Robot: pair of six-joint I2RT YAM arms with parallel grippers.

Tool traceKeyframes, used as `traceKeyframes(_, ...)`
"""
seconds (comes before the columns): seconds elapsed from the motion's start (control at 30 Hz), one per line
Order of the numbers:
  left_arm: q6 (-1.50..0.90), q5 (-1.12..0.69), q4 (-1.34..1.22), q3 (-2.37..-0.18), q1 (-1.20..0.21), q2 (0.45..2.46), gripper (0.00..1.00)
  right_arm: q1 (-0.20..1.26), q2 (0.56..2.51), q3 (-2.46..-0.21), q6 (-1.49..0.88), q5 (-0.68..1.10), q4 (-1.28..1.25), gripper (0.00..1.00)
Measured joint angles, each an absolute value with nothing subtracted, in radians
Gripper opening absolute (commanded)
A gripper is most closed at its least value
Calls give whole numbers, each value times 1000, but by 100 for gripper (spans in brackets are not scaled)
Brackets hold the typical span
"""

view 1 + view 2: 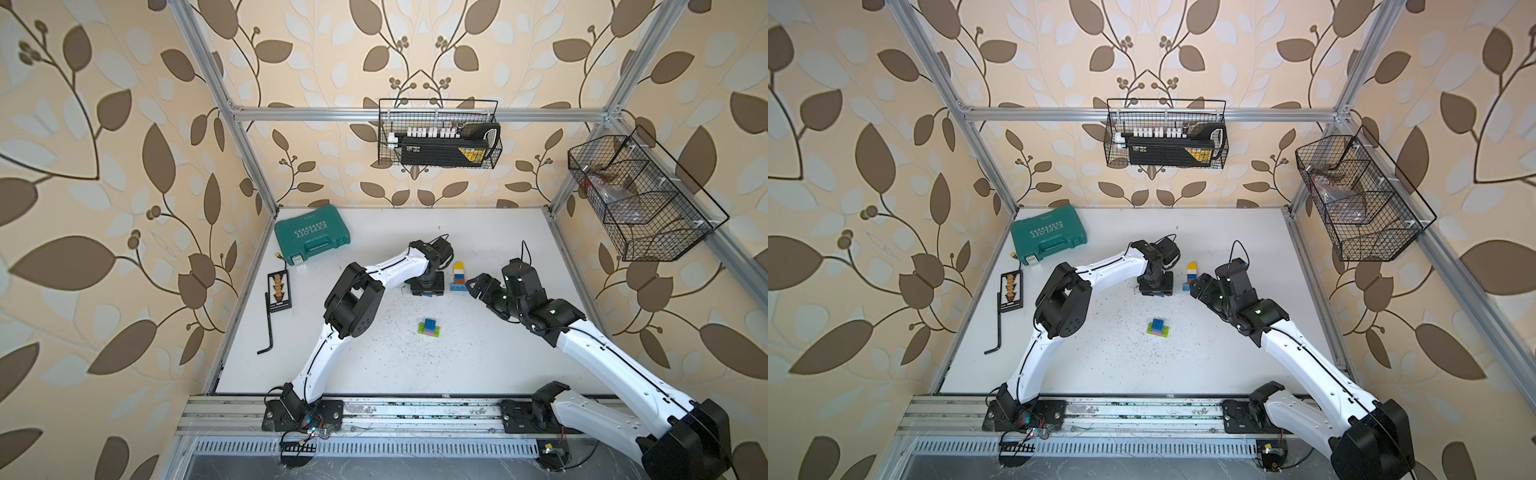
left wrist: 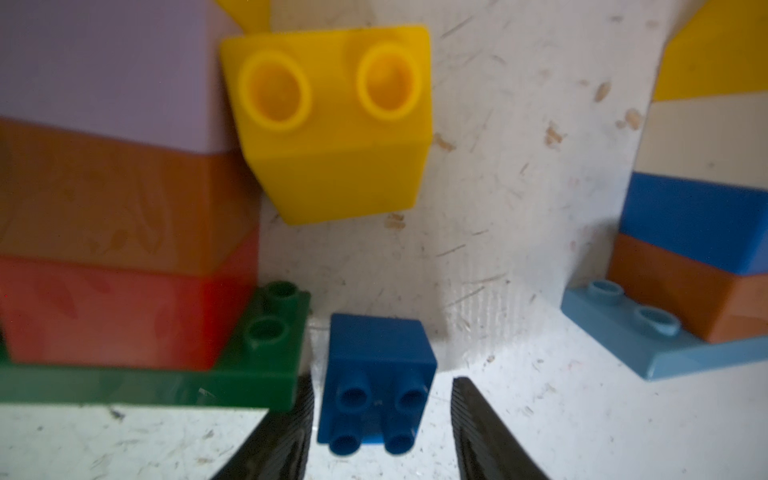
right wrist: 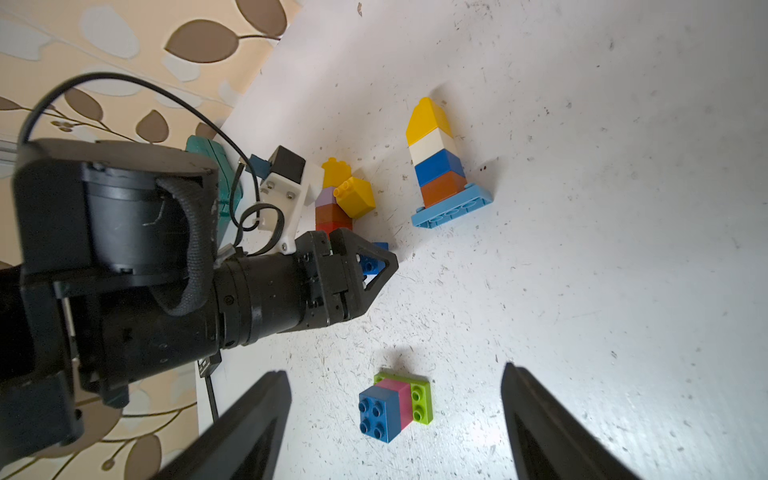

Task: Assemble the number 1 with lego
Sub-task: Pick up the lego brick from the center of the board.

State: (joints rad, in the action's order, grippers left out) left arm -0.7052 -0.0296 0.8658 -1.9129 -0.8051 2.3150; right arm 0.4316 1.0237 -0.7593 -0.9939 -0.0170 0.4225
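Surface: white scuffed tabletop is being worked on inside a metal frame with leaf wallpaper; a teal tool case is sitting in the far left corner.
Light-blue-based tower: brown, blue, white and a yellow sloped cap are being carried on a light blue plate, apart from the other lego.
Green-based tower: red, brown and lilac bricks are being carried on a green plate; a loose yellow brick is leaning against it.
Small stack: blue, pink and lime pieces are standing upright, nearer the robot.
Step in hand: a pick of the dark blue square brick, lying with studs sideways just beside the green plate, is judged to be under way.
Doing it well: the jaws should be centred on the brick's flat sides, without the green plate being nudged.
Left gripper: the dark blue square brick is being straddled by partly open fingers; a gap is showing on one side, so nothing is gripped yet.
Right gripper: its fingers are being held wide apart above the table, with nothing between them.
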Motion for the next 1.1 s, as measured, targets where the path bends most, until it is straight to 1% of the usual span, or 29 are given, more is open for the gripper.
traceKeyframes(0.1, -700, -35, 867, -1917, -806, 2315, 60, 432, 1026, -759, -994, -17, 422, 83)
traceKeyframes(0.33, -688, -40, 867, -1952, -812, 2315, 61, 432, 1032, -759, -994, -10, 422, 83)
traceKeyframes(0.57, -687, -64, 868, -1973, -814, 2315, 61, 431, 1035, -759, -994, -10, 422, 83)
traceKeyframes(0.9, -665, -20, 946, -2038, -814, 2333, 60, 430, 1036, -759, -994, -2, 422, 83)
traceKeyframes(1.1, -627, -17, 944, -2061, -814, 2362, 60, 425, 1039, -759, -994, -2, 422, 83)
